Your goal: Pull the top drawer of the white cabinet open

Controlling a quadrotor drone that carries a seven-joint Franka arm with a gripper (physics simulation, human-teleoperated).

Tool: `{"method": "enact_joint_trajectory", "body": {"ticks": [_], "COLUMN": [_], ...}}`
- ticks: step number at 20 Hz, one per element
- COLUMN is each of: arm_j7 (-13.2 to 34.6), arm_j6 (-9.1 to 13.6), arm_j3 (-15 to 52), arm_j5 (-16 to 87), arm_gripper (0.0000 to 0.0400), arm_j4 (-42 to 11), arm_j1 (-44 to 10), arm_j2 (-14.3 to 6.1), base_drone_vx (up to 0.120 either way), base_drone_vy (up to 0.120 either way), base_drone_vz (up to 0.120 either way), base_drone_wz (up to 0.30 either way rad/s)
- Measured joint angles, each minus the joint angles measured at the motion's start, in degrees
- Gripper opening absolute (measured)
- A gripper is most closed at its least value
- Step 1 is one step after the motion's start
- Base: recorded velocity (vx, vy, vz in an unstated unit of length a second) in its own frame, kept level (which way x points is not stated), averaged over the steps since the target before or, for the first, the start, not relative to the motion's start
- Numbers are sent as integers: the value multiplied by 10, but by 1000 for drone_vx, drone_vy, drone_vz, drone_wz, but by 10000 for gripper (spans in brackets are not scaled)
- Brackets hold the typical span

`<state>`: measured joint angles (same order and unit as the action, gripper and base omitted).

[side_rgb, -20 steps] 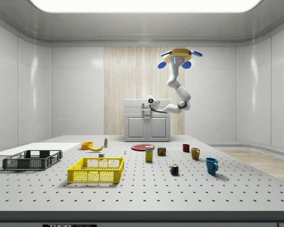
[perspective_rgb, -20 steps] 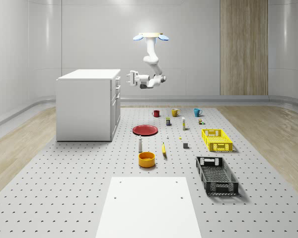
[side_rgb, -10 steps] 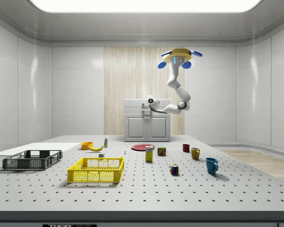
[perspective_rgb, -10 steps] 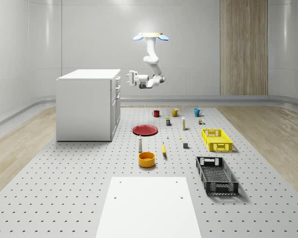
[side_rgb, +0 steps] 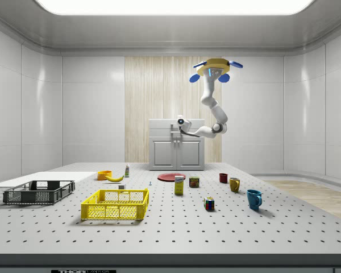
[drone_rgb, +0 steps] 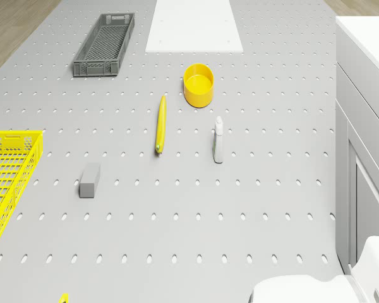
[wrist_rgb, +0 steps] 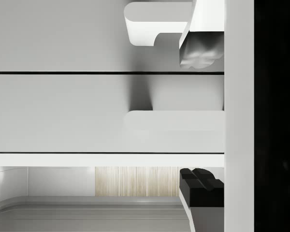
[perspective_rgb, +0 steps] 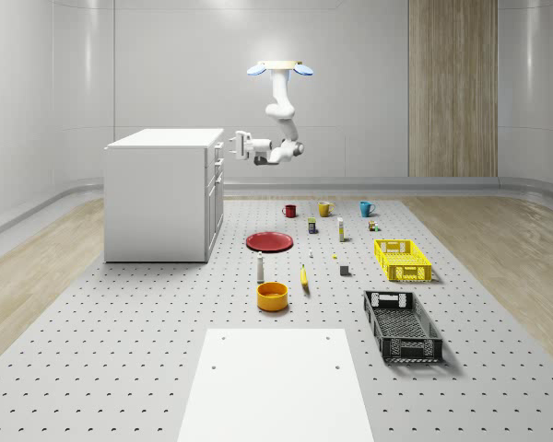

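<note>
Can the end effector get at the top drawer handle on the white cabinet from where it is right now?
Probably yes. The end effector sits level with the top drawer handle at the white cabinet front, fingers apart on either side of it, with nothing between them. The drone hovers beside the cabinet.

Bright even simulator lighting, glowing ceiling panel, soft short shadows, no blur
</note>
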<state>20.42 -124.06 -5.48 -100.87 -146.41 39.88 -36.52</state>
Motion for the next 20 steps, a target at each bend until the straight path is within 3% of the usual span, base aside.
{"method": "enact_joint_trajectory", "body": {"ticks": [20], "arm_j7": [-17], "arm_j6": [-7], "arm_j3": [86], "arm_j5": [-66], "arm_gripper": [305], "arm_j4": [42], "arm_j1": [-42], "arm_j2": [55], "base_drone_vx": [0], "base_drone_vy": [0], "base_drone_vz": [0], "base_drone_wz": [0]}}
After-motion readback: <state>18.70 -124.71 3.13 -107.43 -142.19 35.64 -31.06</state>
